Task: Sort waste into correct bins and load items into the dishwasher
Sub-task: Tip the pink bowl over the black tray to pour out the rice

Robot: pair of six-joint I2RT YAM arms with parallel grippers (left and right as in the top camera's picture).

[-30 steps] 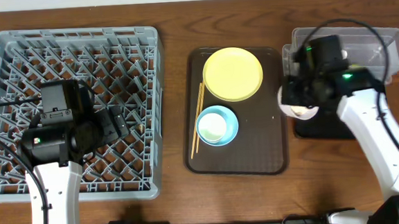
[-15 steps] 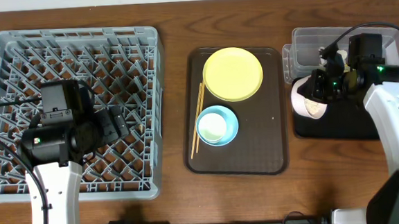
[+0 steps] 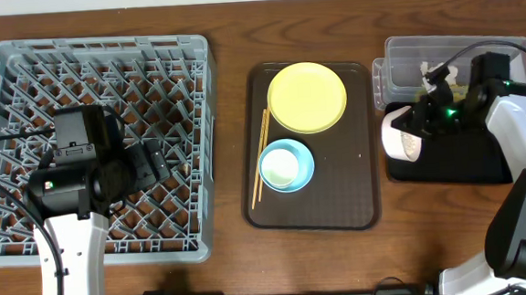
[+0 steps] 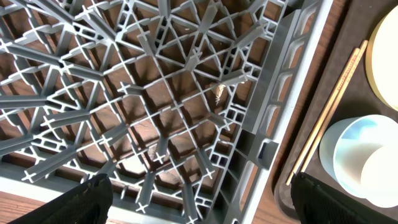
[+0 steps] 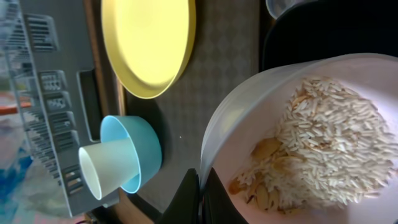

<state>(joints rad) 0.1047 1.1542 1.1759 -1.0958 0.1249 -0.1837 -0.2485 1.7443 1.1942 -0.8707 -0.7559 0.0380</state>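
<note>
A wooden table (image 3: 223, 22) carried a dark brown serving tray (image 3: 357, 197) holding a yellow plate (image 3: 307, 97), chopsticks (image 3: 261, 157) and a light blue bowl (image 3: 302, 154) with a small white cup (image 3: 281, 167) inside. Right of that tray, beside the clear tub (image 3: 404, 52) and black tray (image 3: 456, 163), the bent right gripper (image 3: 419, 121) pinched the rim of a tipped white bowl (image 3: 398, 135) of rice (image 5: 329, 143). Left of it, the left gripper (image 3: 154, 161) hung with fingers spread above the grey dish rack (image 3: 20, 62).
</note>
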